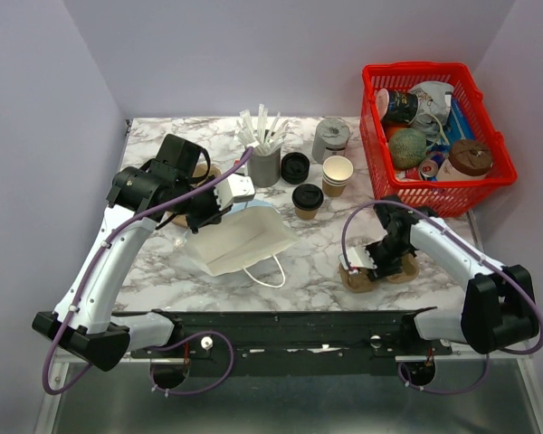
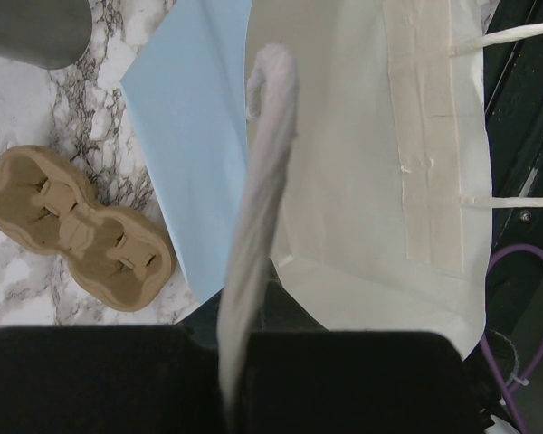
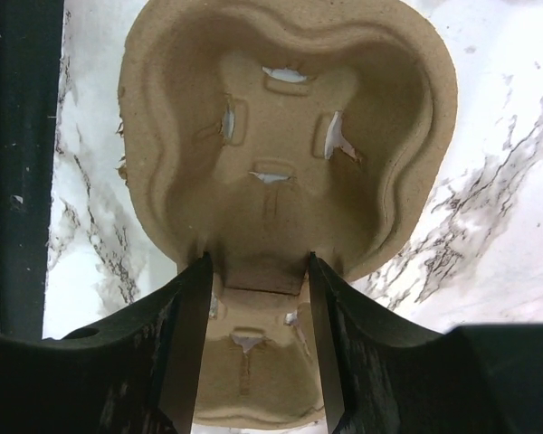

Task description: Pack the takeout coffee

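Coffee (image 1: pixel 308 201) between left tool (image 1: pixel 239 191) gripping bag (image 1: pixel 240 242) and right tool (image 1: pixel 360 263) straddling carrier (image 3: pixel 281 163).

From my station, the paper bag (image 1: pixel 240 242) is held upright, left of centre, its blue outer side showing behind. One handle (image 2: pixel 262 181) runs up into the left tool (image 1: pixel 235 194), pinched there. A second cup carrier (image 2: pixel 77 226) sits on the desk left of the bag. Front right, my right tool (image 3: pixel 258 262) straddles the waist of a cup carrier (image 3: pixel 290 136). Behind the bag stands the stirrer holder (image 1: pixel 264 163), with the stack of lids (image 1: pixel 295 167) to its right. The takeout coffee (image 1: pixel 308 201) is before the lids, beside the stack of paper cups (image 1: pixel 338 176). The basket (image 1: pixel 434 194) fills the rear right corner.
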Action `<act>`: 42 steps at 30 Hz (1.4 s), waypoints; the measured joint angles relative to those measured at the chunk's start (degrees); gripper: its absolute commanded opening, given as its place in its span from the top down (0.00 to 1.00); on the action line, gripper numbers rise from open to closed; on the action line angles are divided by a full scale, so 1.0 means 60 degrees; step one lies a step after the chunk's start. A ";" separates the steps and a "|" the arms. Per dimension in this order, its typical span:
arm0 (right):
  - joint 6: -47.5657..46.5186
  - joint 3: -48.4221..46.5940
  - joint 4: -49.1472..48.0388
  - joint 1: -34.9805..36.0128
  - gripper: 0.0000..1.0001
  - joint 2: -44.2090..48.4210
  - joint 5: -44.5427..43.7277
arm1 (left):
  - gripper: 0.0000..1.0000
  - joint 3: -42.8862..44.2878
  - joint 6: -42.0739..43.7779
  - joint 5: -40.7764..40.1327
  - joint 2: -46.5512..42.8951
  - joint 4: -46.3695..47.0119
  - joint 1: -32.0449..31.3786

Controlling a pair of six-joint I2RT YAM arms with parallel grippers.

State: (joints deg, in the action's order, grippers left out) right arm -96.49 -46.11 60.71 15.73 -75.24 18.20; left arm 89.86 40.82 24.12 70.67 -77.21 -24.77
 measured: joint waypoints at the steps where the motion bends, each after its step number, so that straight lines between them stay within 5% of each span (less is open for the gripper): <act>1: 0.0029 0.0036 -0.0015 0.0000 0.44 0.0026 -0.0015 | 1.00 0.0000 0.0000 0.0000 0.0000 0.0000 0.0000; 22: 0.0940 0.0302 -0.0521 -0.0015 0.43 0.0404 -0.0178 | 1.00 -0.0062 0.0000 0.0004 0.0025 0.0033 0.0000; 31: 0.1264 0.0302 -0.0550 -0.0015 0.55 0.0317 -0.0178 | 1.00 -0.0066 0.0004 0.0004 0.0080 0.0066 0.0000; 38: 0.1585 0.0266 -0.0572 -0.0015 0.79 0.0310 -0.0171 | 1.00 -0.0117 -0.0007 0.0007 0.0091 0.0069 0.0000; 42: 0.1861 -0.0018 -0.0153 -0.0018 0.82 0.0386 -0.0073 | 1.00 -0.0113 -0.0055 0.0044 0.0120 0.0069 0.0000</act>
State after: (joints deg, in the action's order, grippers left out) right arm -85.32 -46.22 59.79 15.62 -72.93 17.76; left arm 89.19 40.49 24.38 71.40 -76.79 -24.77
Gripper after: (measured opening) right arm 0.434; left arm 0.010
